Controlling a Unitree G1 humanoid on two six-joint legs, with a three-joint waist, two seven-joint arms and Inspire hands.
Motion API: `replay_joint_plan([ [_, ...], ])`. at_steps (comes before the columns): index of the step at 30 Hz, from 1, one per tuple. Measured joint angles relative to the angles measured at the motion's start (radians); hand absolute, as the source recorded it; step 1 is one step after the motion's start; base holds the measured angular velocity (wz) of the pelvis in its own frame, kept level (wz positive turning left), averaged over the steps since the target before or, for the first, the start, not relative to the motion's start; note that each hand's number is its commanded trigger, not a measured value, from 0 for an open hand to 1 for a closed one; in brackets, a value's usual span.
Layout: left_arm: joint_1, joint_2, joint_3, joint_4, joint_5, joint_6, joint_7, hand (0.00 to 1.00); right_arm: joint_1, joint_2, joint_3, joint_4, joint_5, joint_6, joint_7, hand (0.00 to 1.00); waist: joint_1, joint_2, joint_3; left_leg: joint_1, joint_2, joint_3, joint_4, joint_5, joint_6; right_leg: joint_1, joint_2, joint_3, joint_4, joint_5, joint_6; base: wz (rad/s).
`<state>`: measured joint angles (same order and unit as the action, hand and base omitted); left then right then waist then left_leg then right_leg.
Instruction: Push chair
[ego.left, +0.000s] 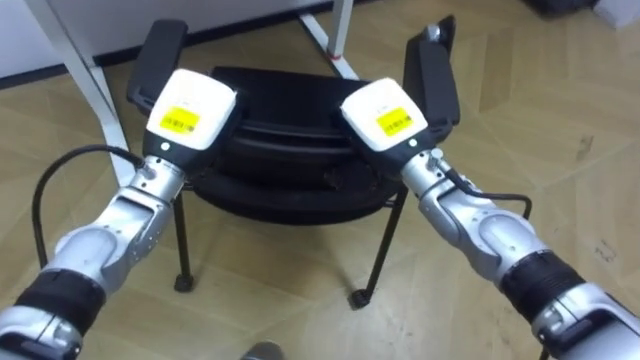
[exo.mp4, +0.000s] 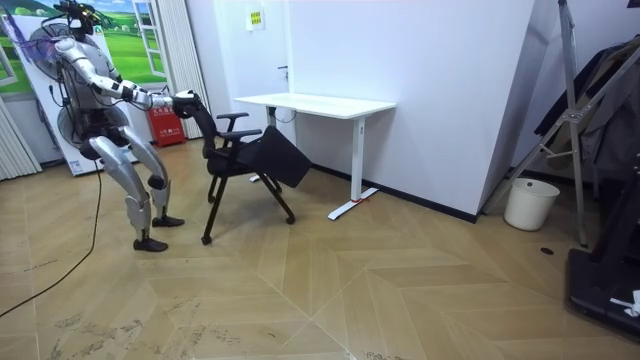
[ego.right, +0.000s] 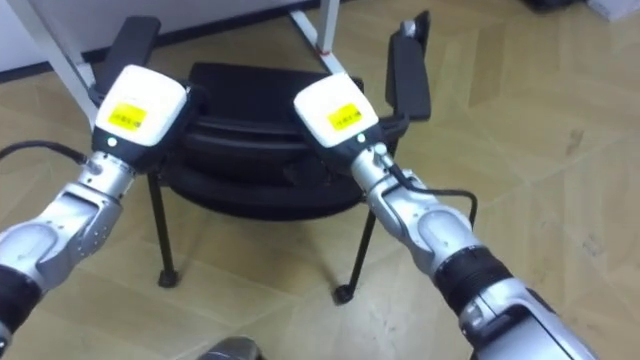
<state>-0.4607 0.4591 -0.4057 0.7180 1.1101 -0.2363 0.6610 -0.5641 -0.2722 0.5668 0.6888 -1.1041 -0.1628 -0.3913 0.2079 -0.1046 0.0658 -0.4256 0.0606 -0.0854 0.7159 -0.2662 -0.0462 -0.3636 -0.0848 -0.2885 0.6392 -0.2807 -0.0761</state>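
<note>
Robot's left hand (ego.left: 190, 112) and right hand (ego.left: 385, 112) sit on the backrest top of the black chair (ego.left: 285, 110); can't tell if either grips. The chair stands on herringbone wood floor (exo.mp4: 400, 290) between robot and white desk (exo.mp4: 318, 103), with a white bin (exo.mp4: 530, 203) well off at the room view's right.

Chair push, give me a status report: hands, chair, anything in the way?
Left hand and right hand both at the back of the chair. Chair standing on its legs, armrests forward. White desk right ahead of it.
</note>
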Motion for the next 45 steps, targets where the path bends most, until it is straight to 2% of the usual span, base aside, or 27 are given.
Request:
replay_joint_plan([
  [1,0.0,-0.006,-0.003,0.0,-0.002,0.007,0.0,1.0,0.0,-0.007,0.002,-0.004,0.006,-0.001,0.005,1.0,-0.006,0.0,-0.0007,0.01,0.027,0.045,0.026,-0.018,-0.004,0.002,-0.001,-0.01,0.01,-0.014,-0.009,0.31],
  [3,0.004,-0.011,-0.004,-0.001,-0.005,0.014,0.005,1.0,-0.003,-0.011,0.003,-0.006,0.006,-0.001,0.006,1.0,-0.008,-0.006,0.0024,0.05,0.058,0.096,0.028,-0.044,-0.01,0.003,-0.002,-0.011,0.013,-0.02,-0.02,0.1],
  [5,0.016,-0.021,-0.001,-0.003,-0.006,0.023,0.014,1.0,-0.002,-0.019,0.003,-0.018,0.005,-0.001,0.018,1.0,-0.009,-0.006,0.0022,0.073,0.074,0.131,0.015,-0.06,-0.022,-0.004,-0.001,-0.007,0.03,-0.037,-0.021,-0.02],
  [8,0.034,-0.023,-0.003,-0.011,-0.007,0.034,0.016,1.0,-0.001,-0.02,0.009,-0.027,0.004,-0.001,0.047,1.0,0.0,-0.002,0.0009,0.067,0.079,0.126,0.097,-0.069,-0.014,0.002,-0.003,0.006,0.075,-0.072,-0.025,-0.13],
  [11,0.061,-0.023,-0.023,-0.022,-0.027,0.048,0.016,1.0,0.015,-0.024,0.019,-0.03,0.005,-0.01,0.067,1.0,-0.009,0.019,-0.0042,0.043,0.086,0.116,0.253,-0.069,-0.011,0.032,-0.003,0.015,0.152,-0.135,-0.012,0.03],
  [12,0.072,-0.024,-0.025,-0.032,-0.027,0.05,0.011,1.0,0.031,-0.028,0.017,-0.036,0.006,-0.013,0.067,1.0,-0.013,0.029,-0.011,0.031,0.085,0.109,0.297,-0.069,-0.011,0.038,-0.001,0.02,0.179,-0.156,-0.005,0.12],
  [15,0.096,-0.036,-0.043,-0.026,-0.039,0.057,0.007,1.0,0.067,-0.029,0.018,-0.036,0.005,-0.014,0.064,1.0,-0.011,0.04,-0.0113,0.035,0.084,0.109,0.368,-0.046,0.004,0.087,0.0,0.022,0.197,-0.188,0.005,0.08],
  [17,0.101,-0.043,-0.048,-0.02,-0.041,0.058,0.007,1.0,0.079,-0.031,0.016,-0.035,0.005,-0.021,0.062,1.0,-0.016,0.043,-0.0102,0.033,0.078,0.109,0.395,-0.016,0.008,0.117,-0.004,0.022,0.196,-0.197,0.008,0.18],
  [18,0.109,-0.045,-0.048,-0.02,-0.041,0.056,0.008,1.0,0.087,-0.032,0.017,-0.042,0.005,-0.023,0.062,1.0,-0.019,0.038,-0.0121,0.029,0.058,0.103,0.396,-0.007,0.013,0.126,-0.018,0.022,0.196,-0.2,0.008,0.35],
  [20,0.108,-0.051,-0.05,-0.022,-0.041,0.055,0.01,1.0,0.096,-0.051,0.018,-0.068,0.008,-0.023,0.062,1.0,-0.041,0.035,-0.0097,-0.006,0.029,0.108,0.338,-0.029,0.016,0.127,-0.034,0.023,0.195,-0.206,0.014,0.43],
  [23,0.114,-0.06,-0.063,-0.044,-0.041,0.057,0.0,1.0,0.114,-0.081,0.018,-0.078,0.015,-0.031,0.053,1.0,-0.047,0.038,-0.0089,-0.07,0.015,0.155,0.078,-0.012,0.003,0.135,-0.06,0.012,0.194,-0.216,0.033,0.09],
  [24,0.117,-0.061,-0.068,-0.061,-0.041,0.059,-0.013,1.0,0.121,-0.093,0.022,-0.081,0.027,-0.035,0.045,1.0,-0.042,0.039,-0.0115,-0.084,0.016,0.167,-0.003,0.032,0.017,0.144,-0.072,-0.004,0.196,-0.223,0.039,-0.05],
  [25,0.121,-0.057,-0.069,-0.077,-0.041,0.063,-0.026,1.0,0.128,-0.094,0.022,-0.083,0.035,-0.035,0.043,1.0,-0.04,0.036,-0.0162,-0.083,0.011,0.172,-0.02,0.061,0.029,0.149,-0.085,-0.015,0.193,-0.23,0.053,0.0],
  [26,0.12,-0.053,-0.07,-0.086,-0.041,0.064,-0.035,1.0,0.129,-0.094,0.021,-0.086,0.038,-0.033,0.041,1.0,-0.042,0.041,-0.0199,-0.081,0.006,0.177,-0.029,0.068,0.034,0.15,-0.093,-0.02,0.192,-0.232,0.059,0.1],
  [27,0.111,-0.048,-0.07,-0.098,-0.041,0.065,-0.049,1.0,0.129,-0.096,0.017,-0.089,0.042,-0.031,0.035,1.0,-0.047,0.021,-0.0191,-0.073,-0.013,0.18,-0.043,0.072,0.04,0.151,-0.105,-0.019,0.19,-0.233,0.07,0.23],
  [29,0.105,-0.047,-0.073,-0.111,-0.04,0.069,-0.068,1.0,0.132,-0.103,0.015,-0.094,0.045,-0.029,0.03,1.0,-0.058,0.016,-0.0225,-0.073,-0.032,0.183,-0.045,0.076,0.046,0.158,-0.114,-0.014,0.18,-0.237,0.092,0.15],
  [32,0.102,-0.051,-0.072,-0.118,-0.039,0.078,-0.068,1.0,0.133,-0.109,0.015,-0.105,0.044,-0.02,0.022,1.0,-0.068,0.018,-0.0215,-0.075,-0.039,0.189,-0.043,0.087,0.065,0.173,-0.131,-0.029,0.172,-0.24,0.1,0.07],
  [34,0.104,-0.045,-0.071,-0.138,-0.036,0.083,-0.082,1.0,0.142,-0.114,0.009,-0.12,0.043,-0.018,0.02,1.0,-0.071,0.011,-0.0247,-0.07,-0.042,0.194,-0.039,0.09,0.071,0.194,-0.143,-0.041,0.154,-0.251,0.116,0.09],
  [35,0.107,-0.042,-0.07,-0.148,-0.036,0.084,-0.086,1.0,0.145,-0.116,0.007,-0.123,0.044,-0.018,0.019,1.0,-0.072,0.008,-0.0241,-0.07,-0.042,0.194,-0.039,0.089,0.072,0.201,-0.144,-0.046,0.144,-0.252,0.118,0.03],
  [36,0.118,-0.041,-0.069,-0.168,-0.031,0.085,-0.09,1.0,0.158,-0.117,0.003,-0.134,0.043,-0.018,0.013,1.0,-0.071,0.002,-0.0304,-0.067,-0.042,0.198,-0.044,0.086,0.077,0.224,-0.153,-0.067,0.121,-0.253,0.126,0.0],
  [38,0.133,-0.023,-0.066,-0.207,-0.026,0.087,-0.103,1.0,0.173,-0.116,0.0,-0.147,0.044,-0.017,0.001,1.0,-0.068,-0.015,-0.0342,-0.051,-0.053,0.212,-0.047,0.073,0.098,0.26,-0.178,-0.106,0.095,-0.246,0.146,0.07],
  [39,0.135,-0.022,-0.066,-0.214,-0.015,0.083,-0.109,1.0,0.192,-0.118,-0.004,-0.158,0.044,-0.011,-0.009,1.0,-0.069,-0.035,-0.0425,-0.041,-0.079,0.203,-0.046,0.061,0.115,0.285,-0.193,-0.129,0.091,-0.24,0.158,0.24],
  [40,0.13,-0.023,-0.062,-0.212,-0.006,0.08,-0.108,1.0,0.194,-0.116,-0.003,-0.155,0.047,-0.011,-0.014,1.0,-0.066,-0.046,-0.0412,-0.027,-0.095,0.198,-0.036,0.041,0.121,0.299,-0.208,-0.13,0.117,-0.241,0.166,0.18],
  [41,0.13,-0.025,-0.057,-0.209,-0.003,0.077,-0.106,1.0,0.191,-0.115,-0.004,-0.154,0.049,-0.009,-0.014,1.0,-0.061,-0.051,-0.041,-0.021,-0.1,0.197,-0.027,0.033,0.123,0.29,-0.218,-0.128,0.154,-0.235,0.161,0.06],
  [43,0.132,-0.04,-0.027,-0.197,0.028,0.063,-0.103,1.0,0.19,-0.106,-0.012,-0.154,0.04,0.005,-0.02,1.0,-0.061,-0.041,-0.0373,-0.011,-0.101,0.184,0.021,-0.012,0.121,0.23,-0.25,-0.104,0.342,-0.136,0.116,0.17],
  [44,0.124,-0.037,-0.027,-0.194,0.03,0.055,-0.102,1.0,0.19,-0.104,-0.012,-0.145,0.043,0.005,-0.023,1.0,-0.06,-0.032,-0.0313,0.001,-0.097,0.17,0.037,-0.033,0.121,0.221,-0.246,-0.088,0.388,-0.087,0.11,0.25],
  [45,0.12,-0.037,-0.027,-0.192,0.03,0.053,-0.102,1.0,0.19,-0.098,-0.012,-0.138,0.043,0.006,-0.026,1.0,-0.06,-0.03,-0.0305,0.009,-0.094,0.161,0.042,-0.044,0.12,0.221,-0.243,-0.085,0.403,-0.064,0.105,0.22],
])
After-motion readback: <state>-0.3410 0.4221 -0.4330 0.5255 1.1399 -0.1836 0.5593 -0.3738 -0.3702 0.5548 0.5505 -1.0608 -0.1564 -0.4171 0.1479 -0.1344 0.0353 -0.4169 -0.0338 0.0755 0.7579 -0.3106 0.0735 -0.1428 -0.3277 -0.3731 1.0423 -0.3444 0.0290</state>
